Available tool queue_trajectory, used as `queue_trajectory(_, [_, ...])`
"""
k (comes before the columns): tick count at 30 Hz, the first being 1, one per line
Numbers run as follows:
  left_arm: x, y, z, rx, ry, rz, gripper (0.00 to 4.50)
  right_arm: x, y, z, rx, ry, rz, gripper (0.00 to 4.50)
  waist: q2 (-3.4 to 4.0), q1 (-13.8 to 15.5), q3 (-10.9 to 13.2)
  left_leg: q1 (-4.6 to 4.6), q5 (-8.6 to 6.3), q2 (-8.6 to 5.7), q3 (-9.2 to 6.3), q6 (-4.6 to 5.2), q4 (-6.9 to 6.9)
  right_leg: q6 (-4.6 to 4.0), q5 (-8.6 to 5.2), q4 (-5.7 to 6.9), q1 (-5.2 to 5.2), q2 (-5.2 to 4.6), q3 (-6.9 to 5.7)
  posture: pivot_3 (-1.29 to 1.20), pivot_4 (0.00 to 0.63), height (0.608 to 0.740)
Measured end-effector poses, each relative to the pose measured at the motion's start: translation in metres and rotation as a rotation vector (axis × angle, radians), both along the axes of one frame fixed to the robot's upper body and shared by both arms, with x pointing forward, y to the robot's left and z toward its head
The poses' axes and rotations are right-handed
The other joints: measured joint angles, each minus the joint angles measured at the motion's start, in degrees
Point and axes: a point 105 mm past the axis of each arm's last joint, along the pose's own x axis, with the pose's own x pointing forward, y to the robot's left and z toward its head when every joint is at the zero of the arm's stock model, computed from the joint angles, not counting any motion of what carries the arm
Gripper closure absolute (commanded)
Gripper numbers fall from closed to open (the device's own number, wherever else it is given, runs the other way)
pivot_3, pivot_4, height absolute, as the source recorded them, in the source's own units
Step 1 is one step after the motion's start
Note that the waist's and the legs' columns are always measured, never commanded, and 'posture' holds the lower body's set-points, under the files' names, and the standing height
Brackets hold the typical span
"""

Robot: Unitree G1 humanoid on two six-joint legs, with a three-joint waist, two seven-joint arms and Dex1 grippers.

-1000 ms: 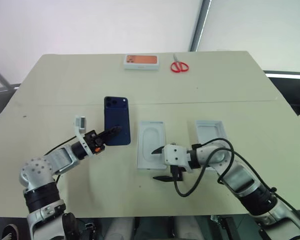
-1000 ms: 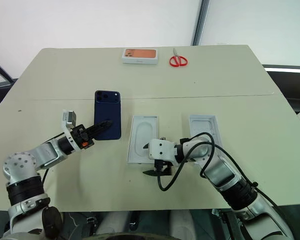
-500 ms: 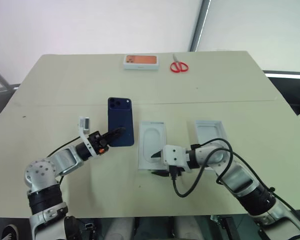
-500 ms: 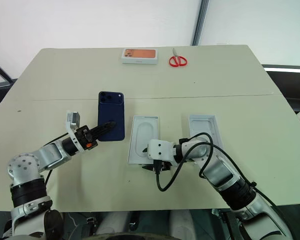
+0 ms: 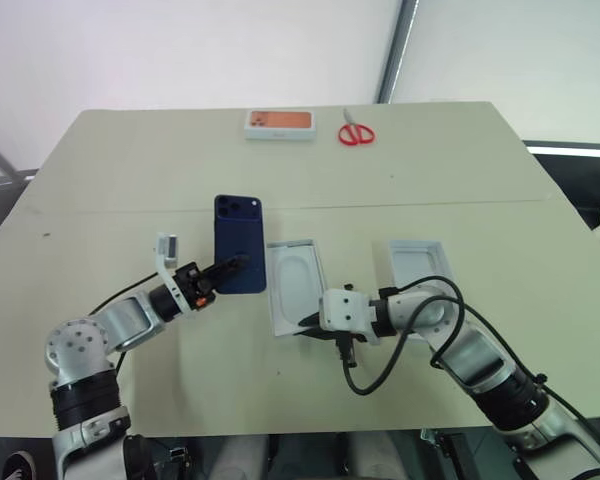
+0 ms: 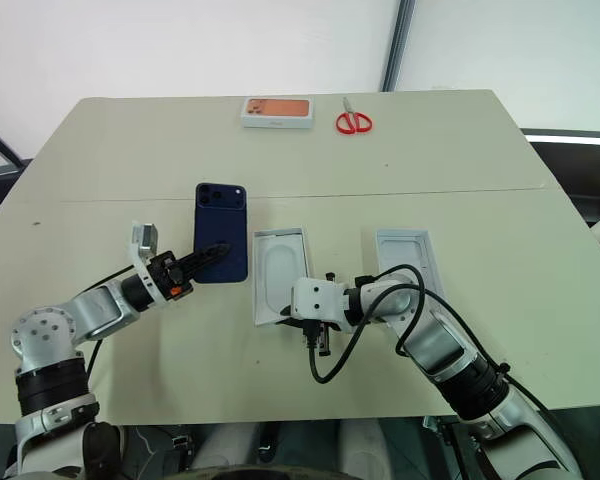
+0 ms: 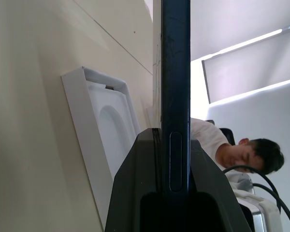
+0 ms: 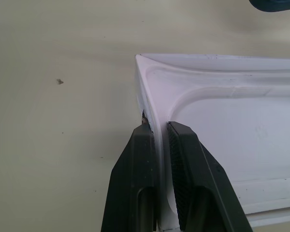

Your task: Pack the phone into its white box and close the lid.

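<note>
Two tools are pinching: our left tool [image 5: 230,268] the slim navy-blue phone [image 5: 239,257], our right tool [image 8: 157,133] the oval-recessed white tray's [image 5: 293,287] 6 o'clock wall; next, we judge, freeing the box.

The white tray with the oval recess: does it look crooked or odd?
Yes. The tray with the oval recess lies askew, its far end turned toward the phone, while the right gripper pinches its near wall.
</note>
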Motion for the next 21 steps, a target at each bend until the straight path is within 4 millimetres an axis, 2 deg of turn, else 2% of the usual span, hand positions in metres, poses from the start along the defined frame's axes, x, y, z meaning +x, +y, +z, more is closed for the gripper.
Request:
queue_trajectory(8, [0.001, 0.005, 0.003, 0.0, -0.004, 0.003, 4.5, 0.016, 0.033, 0.002, 0.062, 0.059, -0.123, 4.15, 0.0, -0.1, -0.01, 0.02, 0.01, 0.01, -0.01, -0.01, -0.01, -0.01, 0.01, 0.02, -0.05, 0.03, 0.02, 0.0, 0.15, 0.74])
queue_trajectory(14, [0.003, 0.005, 0.002, 0.004, -0.002, 0.009, 4.5, 0.021, 0.034, 0.003, 0.032, 0.05, -0.154, 4.15, -0.02, 0.09, -0.03, 0.08, 0.0, -0.01, -0.02, -0.01, 0.01, -0.01, 0.01, 0.0, -0.12, 0.02, 0.01, 0.0, 0.15, 0.74])
queue_trajectory(15, [0.003, 0.004, 0.001, 0.006, 0.001, 0.003, 4.5, 0.021, 0.034, 0.003, 0.034, 0.052, -0.153, 3.49, -0.02, 0.09, -0.03, 0.08, 0.0, -0.01, -0.02, -0.01, 0.01, -0.01, 0.01, 0.0, -0.12, 0.02, 0.01, 0.0, 0.15, 0.74])
queue_trajectory(19, [0.002, 0.002, 0.0, 0.006, 0.005, -0.005, 4.5, 0.019, 0.034, 0.003, 0.038, 0.099, -0.152, 1.6, -0.02, 0.05, -0.03, 0.06, 0.0, -0.02, -0.02, -0.01, -0.01, -0.01, 0.01, 0.0, -0.11, 0.01, 0.01, 0.0, 0.15, 0.74])
queue_trajectory(21, [0.002, 0.003, 0.0, 0.006, 0.003, -0.005, 4.5, 0.016, 0.035, 0.004, 0.053, 0.144, -0.15, 1.6, -0.02, 0.04, -0.03, 0.06, 0.0, -0.01, -0.02, -0.01, -0.01, -0.01, 0.01, 0.0, -0.11, 0.01, 0.01, 0.0, 0.15, 0.74])
